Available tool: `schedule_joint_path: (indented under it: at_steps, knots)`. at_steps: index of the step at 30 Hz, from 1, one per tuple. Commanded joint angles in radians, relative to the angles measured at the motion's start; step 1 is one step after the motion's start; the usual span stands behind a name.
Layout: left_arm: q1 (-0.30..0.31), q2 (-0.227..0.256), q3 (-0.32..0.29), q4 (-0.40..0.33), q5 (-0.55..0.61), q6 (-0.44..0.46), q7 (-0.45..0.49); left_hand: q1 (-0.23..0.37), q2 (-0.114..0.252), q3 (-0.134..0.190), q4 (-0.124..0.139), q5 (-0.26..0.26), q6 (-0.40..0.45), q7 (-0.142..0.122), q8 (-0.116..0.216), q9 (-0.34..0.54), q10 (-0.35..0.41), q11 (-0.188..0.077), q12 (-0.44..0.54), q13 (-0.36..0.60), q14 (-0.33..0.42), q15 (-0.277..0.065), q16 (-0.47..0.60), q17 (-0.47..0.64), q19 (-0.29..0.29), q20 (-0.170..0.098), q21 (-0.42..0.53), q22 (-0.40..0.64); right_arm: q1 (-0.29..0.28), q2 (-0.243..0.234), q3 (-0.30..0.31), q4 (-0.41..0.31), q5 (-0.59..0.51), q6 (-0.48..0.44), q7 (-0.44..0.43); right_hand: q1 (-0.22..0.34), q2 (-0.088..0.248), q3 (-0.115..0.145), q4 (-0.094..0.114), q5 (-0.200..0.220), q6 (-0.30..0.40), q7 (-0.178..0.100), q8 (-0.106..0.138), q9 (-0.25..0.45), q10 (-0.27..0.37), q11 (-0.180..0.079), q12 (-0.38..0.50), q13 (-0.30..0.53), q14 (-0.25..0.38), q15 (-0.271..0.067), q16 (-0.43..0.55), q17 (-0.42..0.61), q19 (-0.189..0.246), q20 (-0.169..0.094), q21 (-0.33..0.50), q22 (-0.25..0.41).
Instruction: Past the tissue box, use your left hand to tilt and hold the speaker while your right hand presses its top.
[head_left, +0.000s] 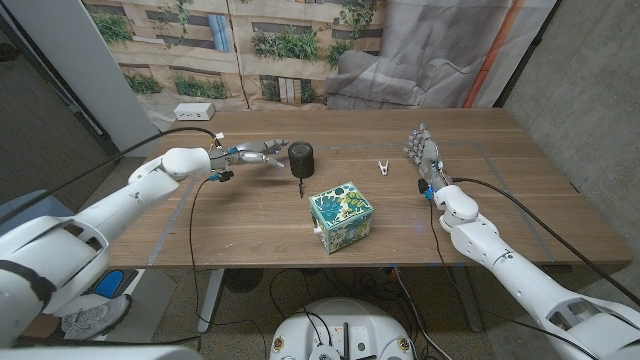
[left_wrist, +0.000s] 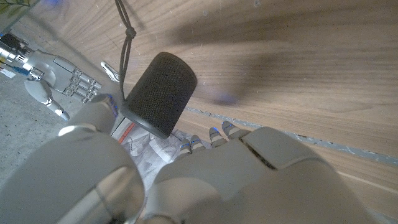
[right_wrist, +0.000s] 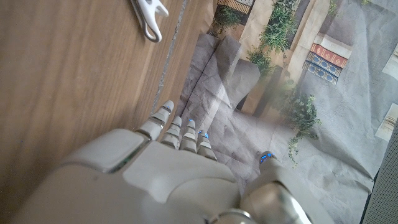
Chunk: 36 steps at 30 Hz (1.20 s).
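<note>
The speaker (head_left: 301, 158), a small black cylinder, stands upright on the table beyond the tissue box (head_left: 341, 216), which has a teal floral print. A thin black strap (head_left: 300, 188) runs from the speaker toward the box. My left hand (head_left: 255, 153) reaches in from the left, its fingers extended and apart, with the tips just short of the speaker's side. In the left wrist view the speaker (left_wrist: 160, 93) sits just ahead of my left hand (left_wrist: 205, 180). My right hand (head_left: 425, 155) stands with its fingers up, well to the right of the speaker, holding nothing.
A white clip (head_left: 382, 167) lies between the speaker and my right hand, and the clip (right_wrist: 148, 15) also appears in the right wrist view. A white power strip (head_left: 194, 112) sits at the table's far left. A grey draped sheet hangs behind the table.
</note>
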Motion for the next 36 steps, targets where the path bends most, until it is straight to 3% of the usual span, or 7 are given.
schedule_joint_path:
  at_steps: [1, 13, 20, 26, 36]
  knots:
    - [-0.057, -0.069, 0.042, 0.149, 0.059, -0.093, 0.068, 0.032, -0.004, 0.009, -0.001, 0.008, 0.002, -0.013, 0.016, 0.003, 0.036, -0.011, 0.014, 0.002, 0.039, -0.083, 0.013, 0.005, 0.028, -0.05, 0.01, 0.002, -0.032, -0.013, 0.008, -0.041, -0.003, -0.009, -0.023, -0.001, -0.003, 0.004, -0.005, 0.006, -0.002, -0.002, 0.005, 0.002, -0.004, -0.002, 0.008, 0.003, -0.001, 0.007, 0.005, -0.001, -0.005, 0.004, 0.005, 0.002]
    - [-0.091, -0.12, 0.072, 0.234, 0.064, -0.118, 0.096, 0.086, -0.02, 0.008, -0.002, 0.005, 0.049, 0.003, 0.039, 0.001, 0.103, -0.02, 0.024, 0.002, 0.13, -0.097, 0.022, 0.003, 0.054, -0.052, 0.009, 0.001, -0.048, -0.017, 0.015, -0.055, 0.0, -0.005, -0.03, -0.002, -0.002, 0.005, -0.006, 0.005, -0.001, -0.005, 0.006, 0.002, -0.005, -0.003, 0.008, 0.003, -0.003, 0.009, 0.006, -0.007, -0.008, 0.01, 0.005, 0.002]
    - [-0.148, -0.179, 0.109, 0.352, 0.072, -0.154, 0.079, 0.117, -0.031, 0.003, -0.002, 0.004, 0.094, 0.024, 0.056, -0.001, 0.149, -0.017, 0.027, 0.0, 0.166, -0.099, 0.018, 0.002, 0.079, -0.042, 0.011, 0.001, -0.048, -0.014, 0.018, -0.047, 0.005, 0.001, -0.025, -0.003, -0.002, 0.005, -0.006, 0.005, 0.0, -0.006, 0.007, 0.002, -0.007, -0.002, 0.008, 0.003, -0.002, 0.011, 0.006, -0.01, -0.009, 0.013, 0.006, 0.002]
    - [-0.197, -0.23, 0.142, 0.458, 0.072, -0.177, 0.073, 0.135, -0.038, -0.003, -0.002, 0.003, 0.116, 0.022, 0.063, -0.002, 0.177, -0.027, 0.028, 0.0, 0.199, -0.115, 0.019, 0.001, 0.087, -0.044, 0.009, 0.001, -0.048, -0.009, 0.02, -0.039, 0.008, 0.008, -0.025, -0.004, -0.002, 0.005, -0.007, 0.004, 0.0, -0.006, 0.007, 0.002, -0.007, -0.002, 0.009, 0.003, -0.004, 0.011, 0.007, -0.012, -0.01, 0.016, 0.006, 0.002]
    - [-0.247, -0.268, 0.199, 0.527, 0.071, -0.152, 0.077, 0.15, -0.043, -0.009, -0.002, 0.003, 0.127, 0.027, 0.066, -0.002, 0.195, -0.034, 0.027, 0.0, 0.216, -0.116, 0.016, 0.001, 0.088, -0.043, 0.007, 0.001, -0.054, -0.006, 0.023, -0.04, 0.01, 0.01, -0.032, -0.005, -0.001, 0.005, -0.007, 0.004, 0.001, -0.008, 0.008, 0.002, -0.007, -0.002, 0.01, 0.003, -0.005, 0.018, 0.007, -0.016, -0.013, 0.021, 0.006, 0.002]
